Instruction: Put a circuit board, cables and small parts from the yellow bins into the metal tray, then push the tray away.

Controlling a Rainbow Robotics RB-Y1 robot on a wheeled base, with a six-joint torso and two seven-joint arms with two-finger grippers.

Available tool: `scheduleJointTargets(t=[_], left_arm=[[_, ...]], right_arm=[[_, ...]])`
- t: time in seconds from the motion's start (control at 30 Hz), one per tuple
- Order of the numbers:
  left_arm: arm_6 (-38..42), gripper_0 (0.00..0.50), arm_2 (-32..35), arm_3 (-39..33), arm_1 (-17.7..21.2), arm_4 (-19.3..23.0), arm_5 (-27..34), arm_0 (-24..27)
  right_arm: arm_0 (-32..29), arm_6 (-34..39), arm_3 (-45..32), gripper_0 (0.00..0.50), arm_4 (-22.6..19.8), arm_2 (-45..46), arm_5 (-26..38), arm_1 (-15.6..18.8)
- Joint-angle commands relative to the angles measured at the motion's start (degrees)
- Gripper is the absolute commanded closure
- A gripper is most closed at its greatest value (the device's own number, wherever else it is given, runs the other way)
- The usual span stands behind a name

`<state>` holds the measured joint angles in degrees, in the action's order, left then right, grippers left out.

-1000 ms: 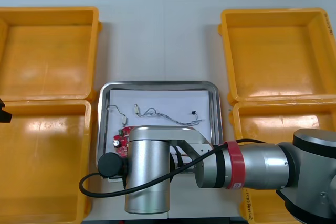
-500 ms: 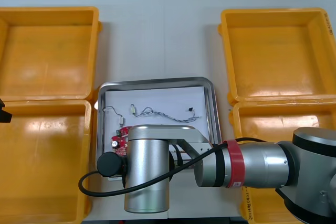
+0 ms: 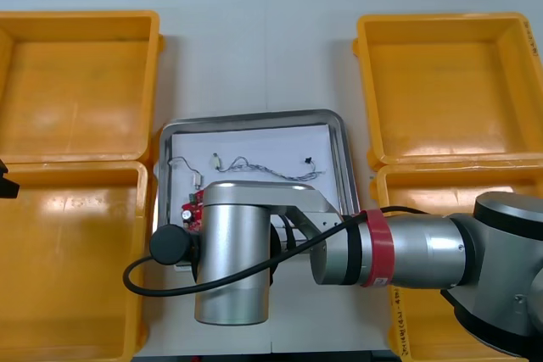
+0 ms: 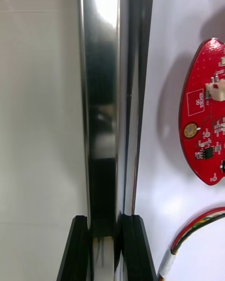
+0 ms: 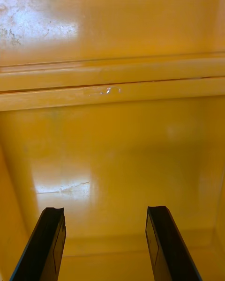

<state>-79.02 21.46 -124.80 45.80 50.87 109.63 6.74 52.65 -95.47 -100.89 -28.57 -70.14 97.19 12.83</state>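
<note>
Right gripper (image 4: 105, 221) pinches metal tray (image 4: 101, 98) rim | forearm (image 3: 416, 252) stretched leftward | left gripper (image 5: 105, 215) spread above yellow bin (image 5: 112, 159)

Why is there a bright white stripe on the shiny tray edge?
Right wrist view: light glare streaks the metal tray, its rim clamped by the right gripper; the circuit board throws a soft shadow. Left wrist view: pale glare patches on the yellow bin under the open left gripper.
</note>
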Motion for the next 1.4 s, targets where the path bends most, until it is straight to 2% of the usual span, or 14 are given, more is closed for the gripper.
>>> scheduleJointTargets(t=[0.03, 0.8, 1.07, 1.4], left_arm=[[-4.6, 0.000, 1.8, -1.7, -0.4, -0.5, 0.4, -0.9], [-4.6, 0.000, 1.8, -1.7, -0.4, -0.5, 0.4, -0.9], [-4.6, 0.000, 1.8, -1.7, -0.4, -0.5, 0.4, -0.9], [-4.6, 0.000, 1.8, -1.7, -0.4, -0.5, 0.4, -0.9]], right_arm=[[3.1, -0.5, -0.5, 0.500, 1.5, 2.9, 1.2, -1.7], [9.8, -3.6, 5.8, 0.500, 2.0, 5.6, 0.4, -1.8], [11.9, -4.9, 9.3, 0.500, 2.0, 6.6, -1.9, -1.8], [14.9, -6.7, 16.2, 0.500, 1.8, 6.8, -8.4, -1.8]])
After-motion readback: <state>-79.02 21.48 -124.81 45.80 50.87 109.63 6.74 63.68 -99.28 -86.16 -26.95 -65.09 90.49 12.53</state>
